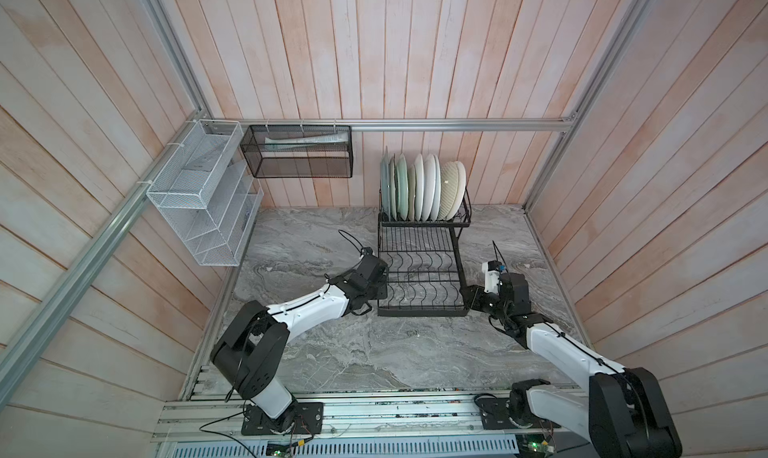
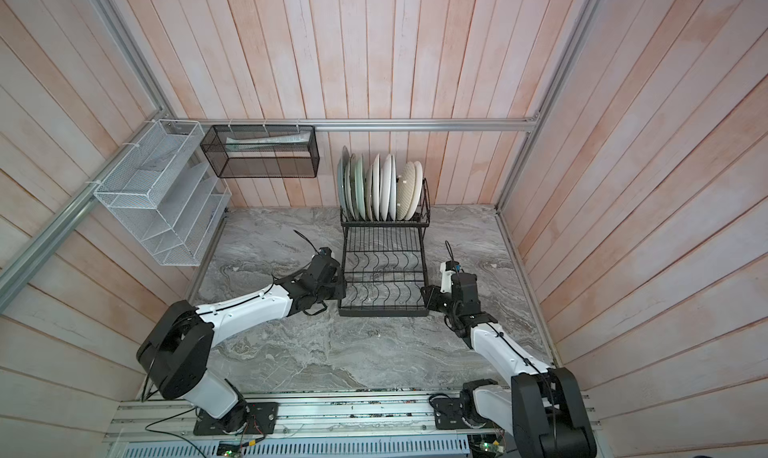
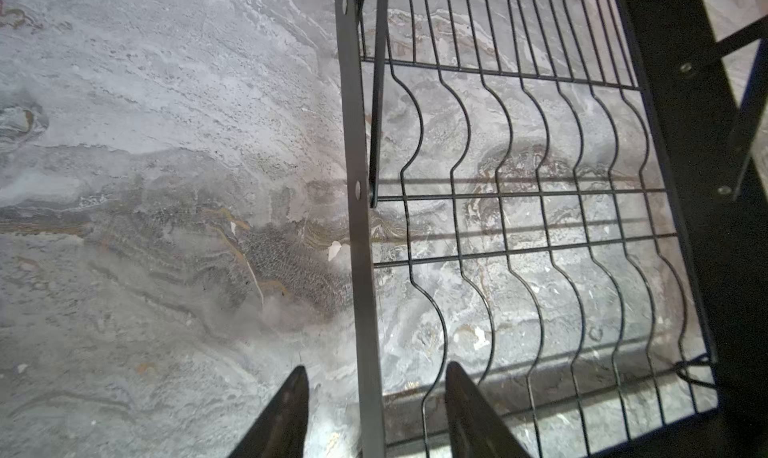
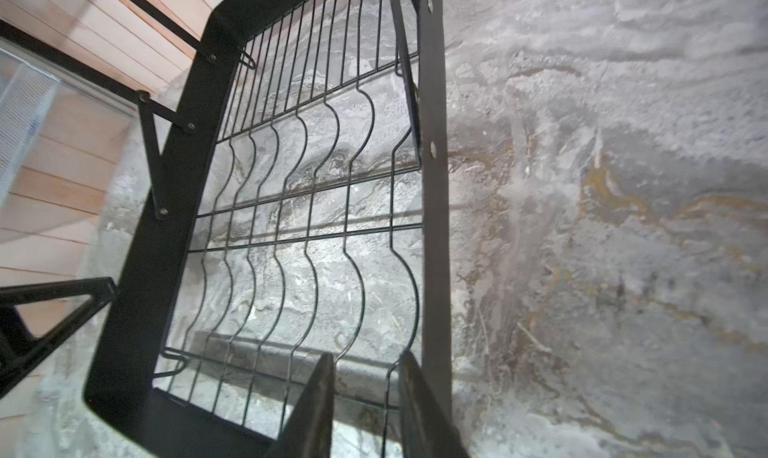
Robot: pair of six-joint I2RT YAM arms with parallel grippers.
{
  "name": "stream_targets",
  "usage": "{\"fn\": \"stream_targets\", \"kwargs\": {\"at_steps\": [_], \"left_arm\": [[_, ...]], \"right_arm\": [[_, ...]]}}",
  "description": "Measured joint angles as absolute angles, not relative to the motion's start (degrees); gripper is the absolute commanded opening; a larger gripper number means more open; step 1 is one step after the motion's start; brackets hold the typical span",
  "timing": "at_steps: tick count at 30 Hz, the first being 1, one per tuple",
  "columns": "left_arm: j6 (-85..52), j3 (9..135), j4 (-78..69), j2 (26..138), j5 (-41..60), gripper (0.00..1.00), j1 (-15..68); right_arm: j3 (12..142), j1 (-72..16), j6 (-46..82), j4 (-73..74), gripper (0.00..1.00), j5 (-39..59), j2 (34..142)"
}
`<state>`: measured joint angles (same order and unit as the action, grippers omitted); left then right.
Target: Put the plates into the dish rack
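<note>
Over on the left wall hangs a white mesh organizer [image 1: 199, 202], and on the back wall a black mesh basket [image 1: 297, 152]. Next along is the left pincer [image 3: 376, 366], low at the near left corner of the dish rack [image 1: 419, 311]: its fingers stand half apart, one on each side of the left side rail [image 3: 361, 268], with bench [image 3: 145, 227] showing in the gaps, so it grips nothing yet. The rack sits mid-bench, its long axis running from the arms straight toward the back wall; the plates [image 1: 424, 189] stand on edge on the raised tier at the far end, well beyond both pincers, and the wavy lower tier is bare. At the near right corner the right pincer [image 4: 366, 354] is narrow, a wavy wire in its gap and the right side rail [image 4: 434, 227] touching or just beside its outer finger; I can't tell whether it pinches anything. Both arms are equally near, so I'd guess a two-sided hold on the rails is coming
</note>
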<state>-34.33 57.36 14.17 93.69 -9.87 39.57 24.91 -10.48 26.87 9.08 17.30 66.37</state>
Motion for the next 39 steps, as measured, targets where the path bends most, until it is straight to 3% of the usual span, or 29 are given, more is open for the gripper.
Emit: {"fn": "stream_targets", "kwargs": {"at_steps": [13, 21, 25, 30, 39], "left_arm": [[-35.5, 58.7, 14.1, 97.2, -11.0, 0.18, 39.6], [-36.6, 58.7, 13.7, 97.2, -10.8, 0.1, 39.8], [-37.0, 58.7, 13.8, 97.2, -11.2, 0.01, 39.9], [-36.9, 58.5, 14.0, 97.1, -12.5, 0.0, 39.8], [-37.6, 51.1, 9.5, 91.9, -14.7, 0.0, 39.7]], "right_arm": [[26.5, -10.6, 25.6, 8.5, 0.3, 11.6, 64.9], [26.5, -12.3, 25.1, 8.3, 0.25, 11.3, 68.7], [26.5, -12.8, 24.7, 8.3, 0.13, 10.2, 69.6], [26.5, -14.0, 24.8, 8.1, 0.0, 8.6, 69.8], [26.6, -19.7, 26.6, 8.6, 0.0, 4.4, 69.8]]}}
